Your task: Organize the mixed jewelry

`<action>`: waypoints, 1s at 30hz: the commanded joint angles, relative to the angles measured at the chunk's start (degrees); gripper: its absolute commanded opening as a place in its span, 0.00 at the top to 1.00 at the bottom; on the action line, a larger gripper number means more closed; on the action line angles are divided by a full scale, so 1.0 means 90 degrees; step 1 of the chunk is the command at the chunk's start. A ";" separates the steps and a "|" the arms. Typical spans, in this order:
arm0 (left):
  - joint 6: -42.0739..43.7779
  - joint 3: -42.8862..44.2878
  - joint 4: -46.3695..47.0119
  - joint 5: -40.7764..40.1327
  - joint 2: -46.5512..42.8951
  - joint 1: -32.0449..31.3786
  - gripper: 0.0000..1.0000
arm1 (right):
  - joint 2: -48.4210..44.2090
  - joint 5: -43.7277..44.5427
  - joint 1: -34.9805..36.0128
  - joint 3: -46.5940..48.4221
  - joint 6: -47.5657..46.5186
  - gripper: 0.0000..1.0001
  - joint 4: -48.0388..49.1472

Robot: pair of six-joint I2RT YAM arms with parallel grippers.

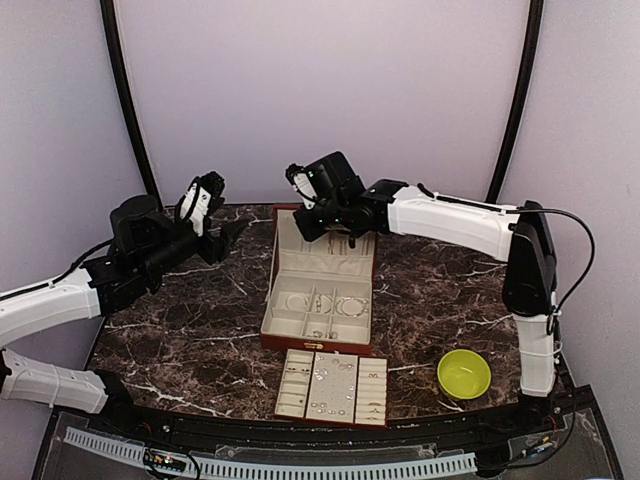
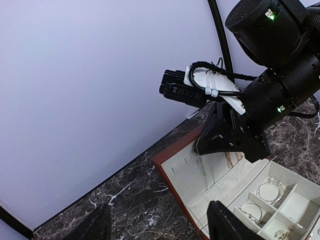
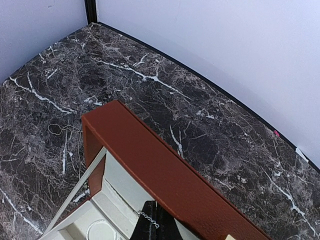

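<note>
Two arms were up over the table (image 1: 190, 320). The R gripper (image 1: 338, 236) hung above the back of the open box (image 1: 315, 346), just in front of its upright lid (image 1: 295, 250), jaws clenched on a thin chain (image 2: 201, 162). In the left wrist view the chain dangled from the fingertips down along the lid's cream lining; couldn't tell if it touched. Pinching it near one end prob. let it hang straight rather than bunch or knot. Holding it that high by the lid suggested it was meant for the lid, not a compartment. That's a guess.

The L gripper (image 1: 226, 232) sat raised, well left of the box, jaws released wide w/ nothing between them. It pointed toward the lid, prob. waiting clear of the R arm or ready to steady the chain.

Rest of the jewelry was already sorted by kind, as far as it showed. Hoops (image 1: 347, 306) lay in the box's back compartments. Small pieces (image 1: 330, 385) were spread in the tray (image 1: 290, 405), which sat just in front of the box, near the arms' bases. The bowl (image 1: 464, 373) stood right of the tray, apart from it. Nothing showed in it, tho bits that tiny might not show from above.
</note>
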 commanded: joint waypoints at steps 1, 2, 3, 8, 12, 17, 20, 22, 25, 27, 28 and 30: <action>-0.0064 0.0004 -0.0025 0.0072 -0.0282 0.0027 0.32 | 0.0162 0.0089 0.0032 0.0507 0.0104 1.00 -0.0544; -0.0064 0.0004 -0.0024 0.0070 -0.0304 0.0033 0.32 | 0.0189 0.0107 0.0028 0.0609 0.0109 1.00 -0.0666; -0.0064 0.0004 -0.0024 0.0070 -0.0309 0.0028 0.32 | 0.0236 0.0130 0.0027 0.0706 0.0119 1.00 -0.0761; -0.0082 0.0023 -0.0054 0.0103 -0.0374 0.0026 0.32 | 0.0528 0.0133 0.0032 0.1247 0.0186 1.00 -0.1206; -0.0091 0.0024 -0.0062 0.0113 -0.0408 0.0023 0.32 | 0.0764 0.0251 0.0003 0.1625 0.0318 1.00 -0.1579; -0.0096 0.0023 -0.0063 0.0120 -0.0441 0.0023 0.31 | 0.0741 0.0328 -0.0021 0.1632 0.0426 1.00 -0.1704; -0.0080 0.0019 -0.0068 0.0107 -0.0459 0.0023 0.31 | 0.0726 0.0354 -0.0022 0.1617 0.0438 1.00 -0.1711; -0.0083 0.0018 -0.0064 0.0101 -0.0461 0.0030 0.31 | 0.0704 0.0373 -0.0022 0.1603 0.0466 1.00 -0.1706; -0.0084 0.0023 -0.0065 0.0099 -0.0461 0.0025 0.31 | 0.0666 0.0385 -0.0031 0.1610 0.0505 1.00 -0.1683; -0.0084 0.0024 -0.0067 0.0100 -0.0466 0.0023 0.31 | 0.0627 0.0387 -0.0036 0.1592 0.0542 1.00 -0.1655; -0.0089 0.0024 -0.0065 0.0099 -0.0468 0.0023 0.31 | 0.0598 0.0373 -0.0041 0.1578 0.0562 1.00 -0.1631; -0.0084 0.0024 -0.0063 0.0099 -0.0470 0.0025 0.31 | 0.0538 0.0309 -0.0044 0.1536 0.0591 1.00 -0.1567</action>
